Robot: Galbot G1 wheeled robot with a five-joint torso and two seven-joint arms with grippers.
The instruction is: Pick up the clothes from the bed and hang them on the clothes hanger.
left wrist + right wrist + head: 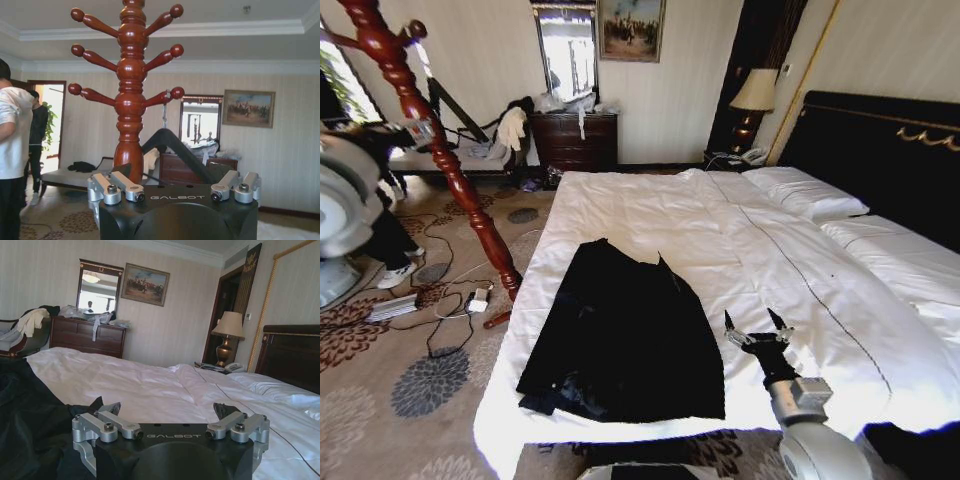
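The clothes (625, 335), a black limp garment, lie spread flat near the foot of the bed (770, 240), on its white sheet. My right gripper (757, 330) hovers low over the sheet just right of the garment, open and holding nothing. In the right wrist view the gripper (162, 410) points across the bed, with the clothes (30, 425) beside it. The clothes hanger (430, 130) is a black one hooked on a peg of the red-brown wooden coat stand on the carpet left of the bed. My left arm (345, 200) is raised by it. The left gripper (172, 172) is open and faces the stand's trunk (131, 90).
Cables and a power strip (392, 306) lie on the patterned carpet around the stand's foot. A dark dresser (575, 140) with clutter stands at the far wall, a lamp (753, 95) by the black headboard (880, 150). A person (12, 150) stands near the stand.
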